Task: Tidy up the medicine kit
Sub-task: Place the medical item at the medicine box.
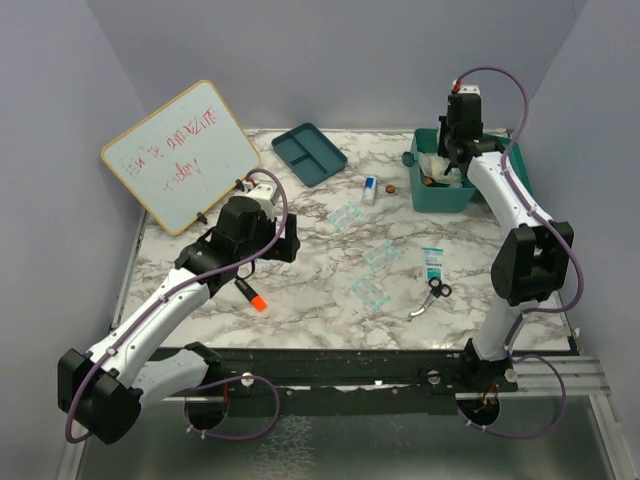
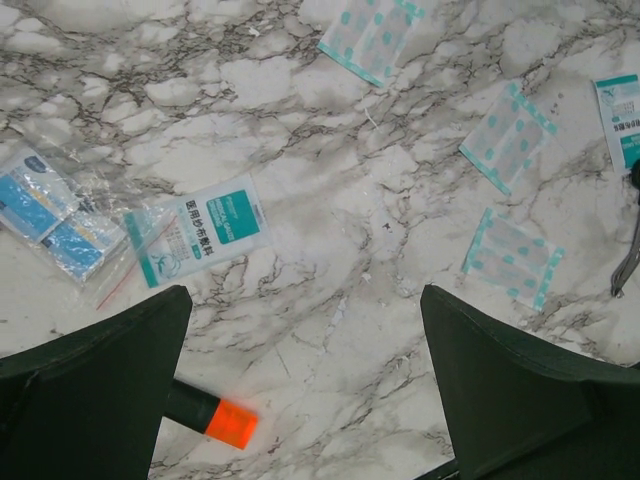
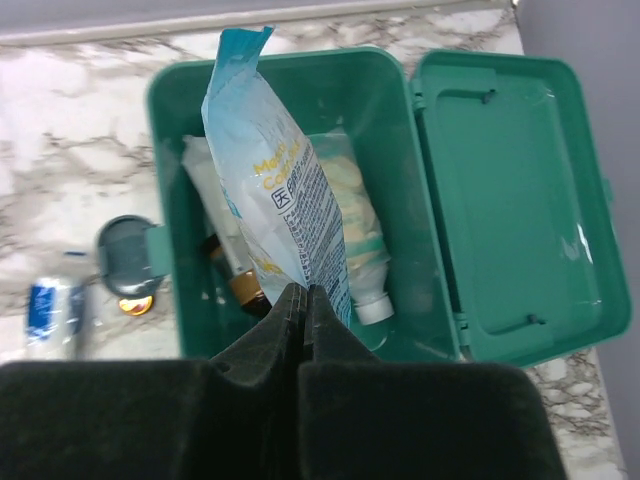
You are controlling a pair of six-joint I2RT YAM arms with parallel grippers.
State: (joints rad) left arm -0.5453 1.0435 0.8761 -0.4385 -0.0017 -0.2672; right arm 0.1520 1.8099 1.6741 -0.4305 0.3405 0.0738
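Right gripper (image 3: 303, 296) has its fingers pressed tight on the lower edge of a blue-and-white cotton packet (image 3: 272, 170), holding it upright directly over the open medicine kit (image 3: 165, 140), whose lid (image 3: 520, 190) is folded back. A brown bottle (image 3: 243, 288) and a pale pouch (image 3: 352, 215) are already inside the kit. Left gripper (image 2: 305, 295) is spread wide and empty, well away from the kit, above an orange-capped marker (image 2: 228, 422). Still outside the kit are a dressing packet (image 2: 205, 230), plasters (image 2: 508, 135), the scissors (image 1: 433, 293) and a small blue-and-white box (image 1: 370, 188) near its side. I'd call it partway, with plenty left.
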